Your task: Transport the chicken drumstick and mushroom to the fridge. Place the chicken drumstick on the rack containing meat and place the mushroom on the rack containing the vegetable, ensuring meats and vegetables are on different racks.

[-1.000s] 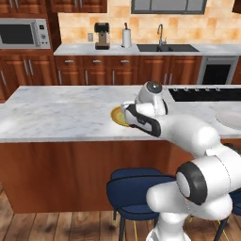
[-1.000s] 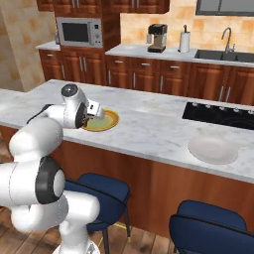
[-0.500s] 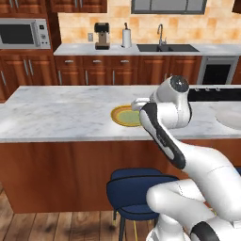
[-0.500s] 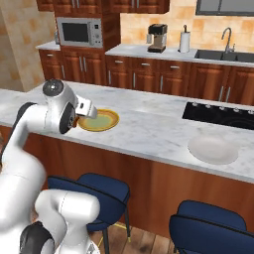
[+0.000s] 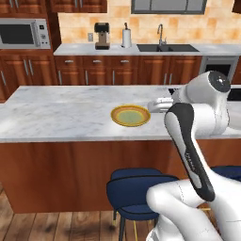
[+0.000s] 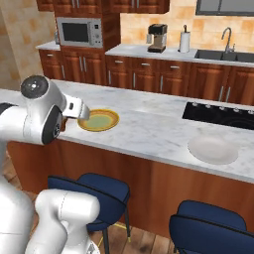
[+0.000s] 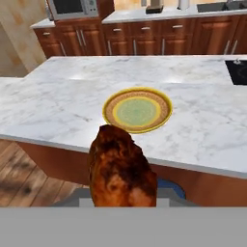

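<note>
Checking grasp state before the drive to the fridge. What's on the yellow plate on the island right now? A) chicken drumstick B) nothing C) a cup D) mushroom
B: the yellow plate lies bare on the island counter, and the chicken drumstick is up in the pincer, off the plate.

Round yellow-rimmed plate with green centre (image 5: 131, 115) sits on the white marbled island counter (image 5: 56, 113); a plain white round plate (image 6: 213, 149) lies on that counter near the black cooktop (image 6: 221, 114). Back counter: silver microwave (image 6: 79, 31), coffee machine (image 6: 157, 37), paper towel roll (image 6: 185, 42), sink with faucet (image 5: 164, 46). Dark blue stools (image 6: 101, 192) stand before the island.
</note>
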